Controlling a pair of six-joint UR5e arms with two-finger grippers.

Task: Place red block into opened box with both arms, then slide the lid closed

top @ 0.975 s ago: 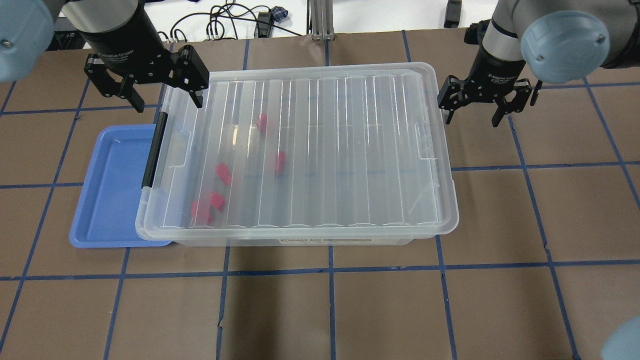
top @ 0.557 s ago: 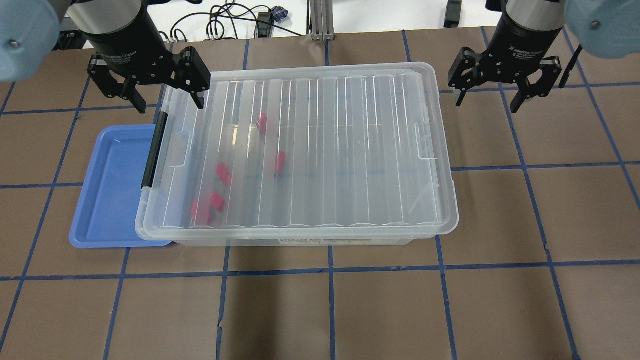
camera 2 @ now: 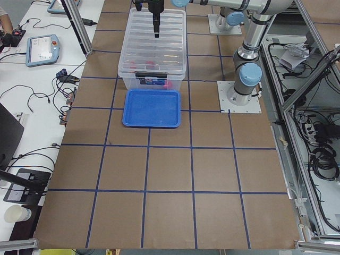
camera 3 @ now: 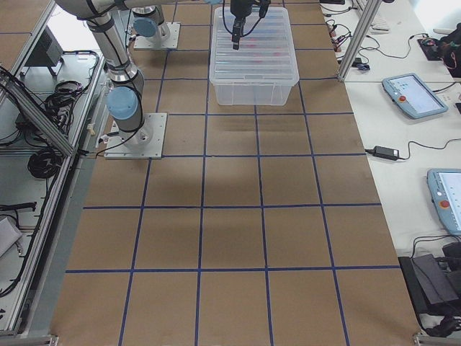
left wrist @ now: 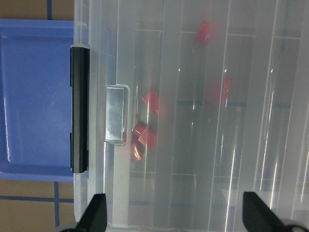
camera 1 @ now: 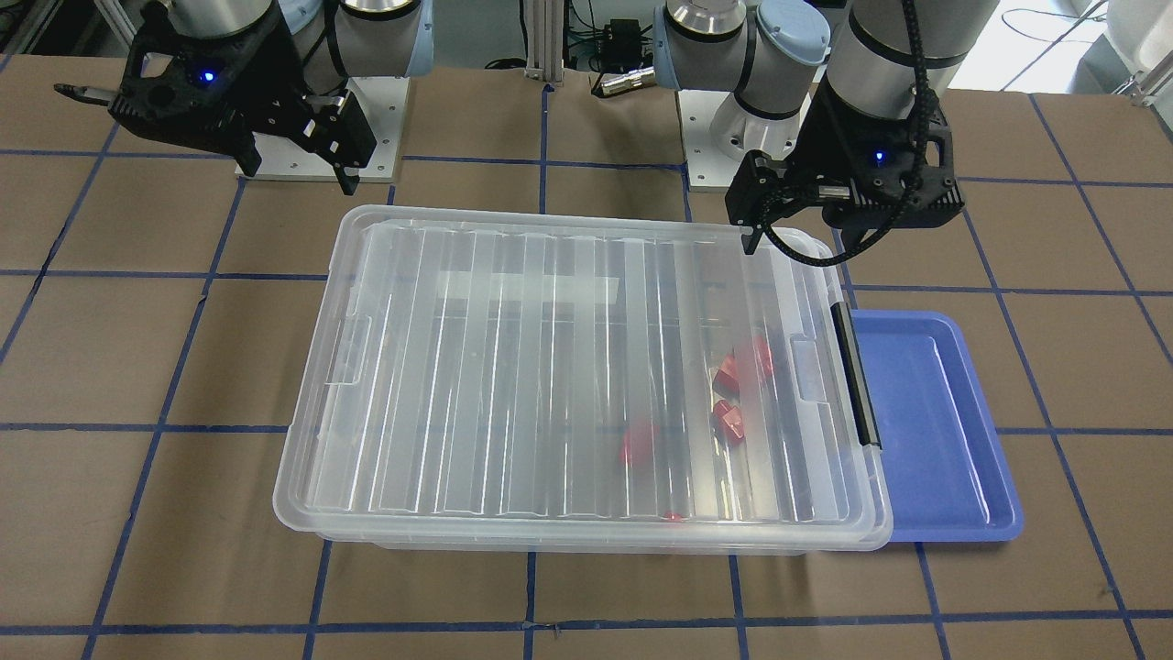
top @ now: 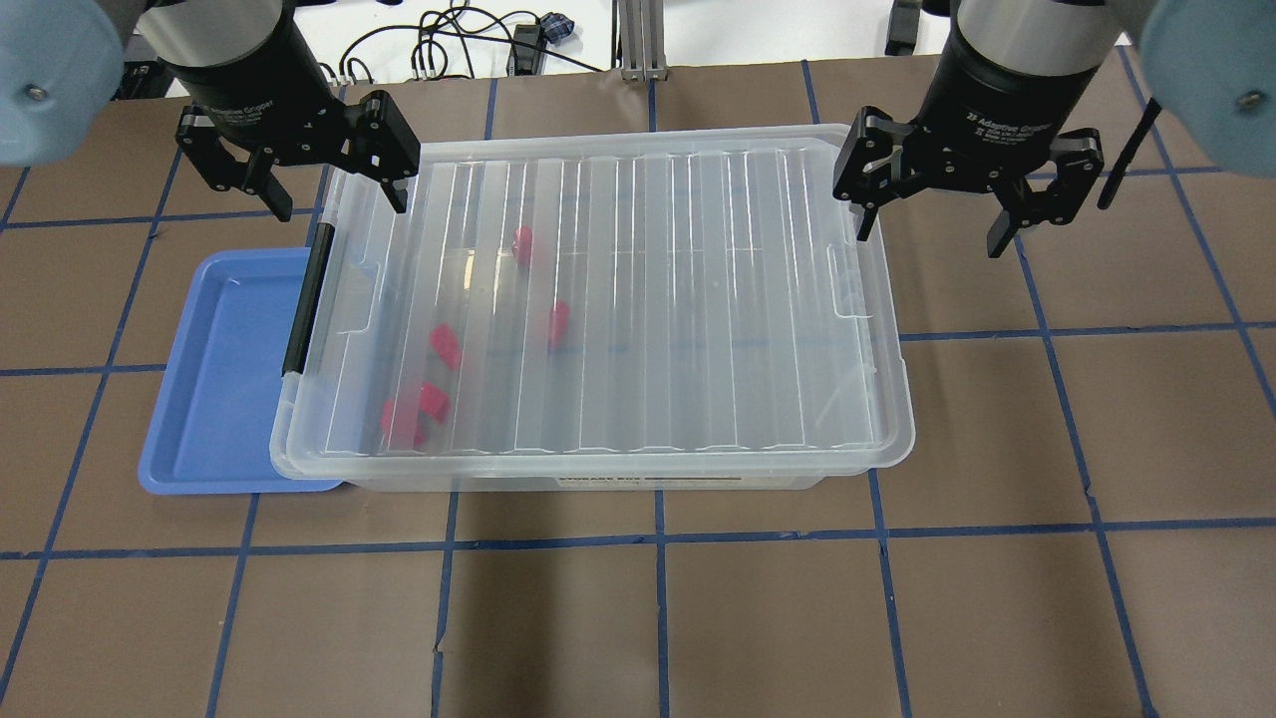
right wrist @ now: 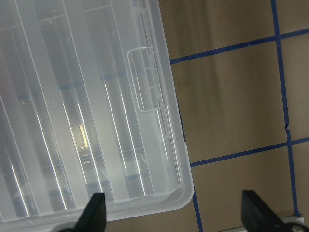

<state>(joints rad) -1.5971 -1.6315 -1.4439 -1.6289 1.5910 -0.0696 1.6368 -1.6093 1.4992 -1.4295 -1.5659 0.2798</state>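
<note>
Overhead view: the box (top: 498, 483) sits mid-table with its clear lid (top: 648, 299) lying over it. Several red blocks (top: 446, 346) show through the lid, inside the box near the black clip bar (top: 304, 299). That end overlaps a blue tray (top: 224, 379). The left gripper (top: 339, 197) hangs at the lid's far left corner and the right gripper (top: 929, 229) at its far right corner, both with fingers apart and holding nothing. Cables (top: 449, 40) lie beyond the table. Front-facing view: the arm bases are visible, and the left gripper partly hides the far rim. Left side view: benches carry a tablet (camera 2: 42, 49) and a paper cup (camera 2: 15, 214). Left wrist view: spread fingertips (left wrist: 96, 215) sit above the blocks' end. Right wrist view: only the lid's corner and taped brown table (right wrist: 231, 111) are visible.
</note>
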